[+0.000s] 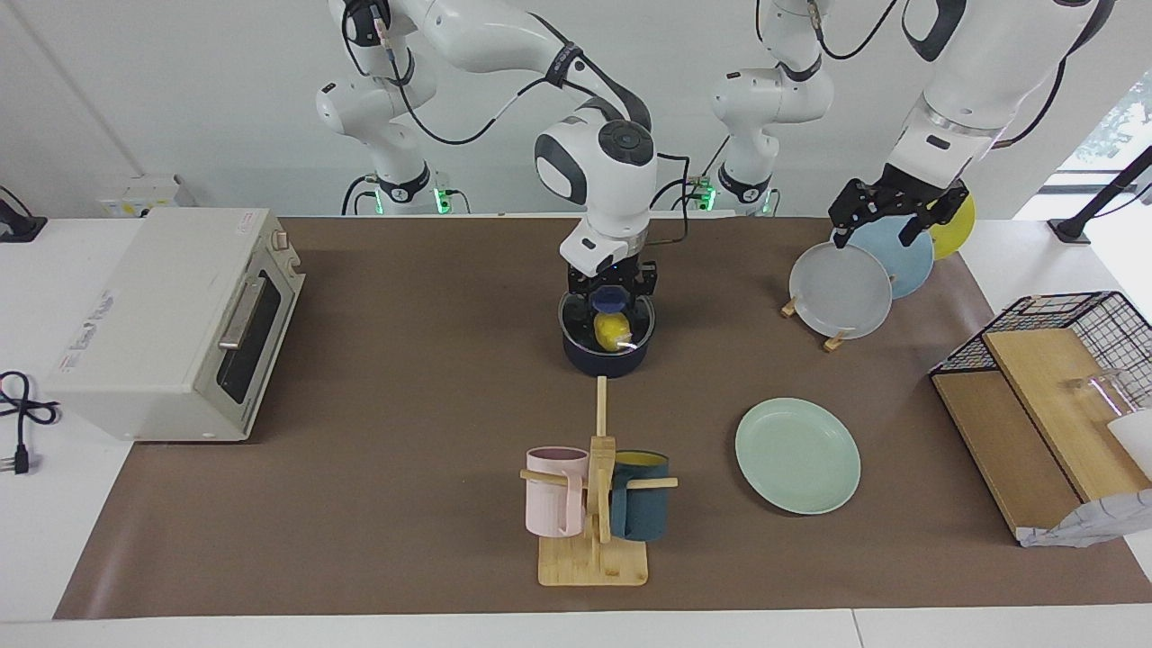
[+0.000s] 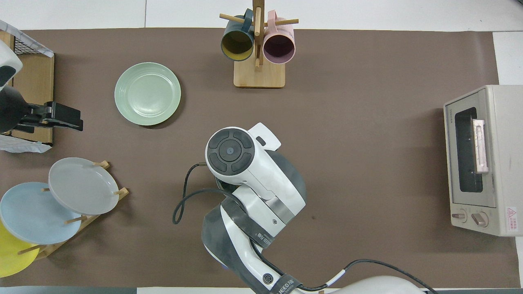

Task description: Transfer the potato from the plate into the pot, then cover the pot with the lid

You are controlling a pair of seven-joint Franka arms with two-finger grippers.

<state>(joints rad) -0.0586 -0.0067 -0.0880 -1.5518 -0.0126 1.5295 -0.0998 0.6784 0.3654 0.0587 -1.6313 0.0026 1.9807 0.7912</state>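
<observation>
The counter (image 1: 405, 378) fills most of the facing view. At lower right of centre lies the bare plate (image 1: 797, 455). At mid-frame sits the pot (image 1: 608, 346), the lid (image 1: 576, 315) on it, the potato (image 1: 613, 331) showing inside through the glass. The right pincer (image 1: 611, 290) is opening above the lid's knob. At upper right the left pincer (image 1: 886, 214) hangs spread over the plate rack (image 1: 832, 342).
</observation>
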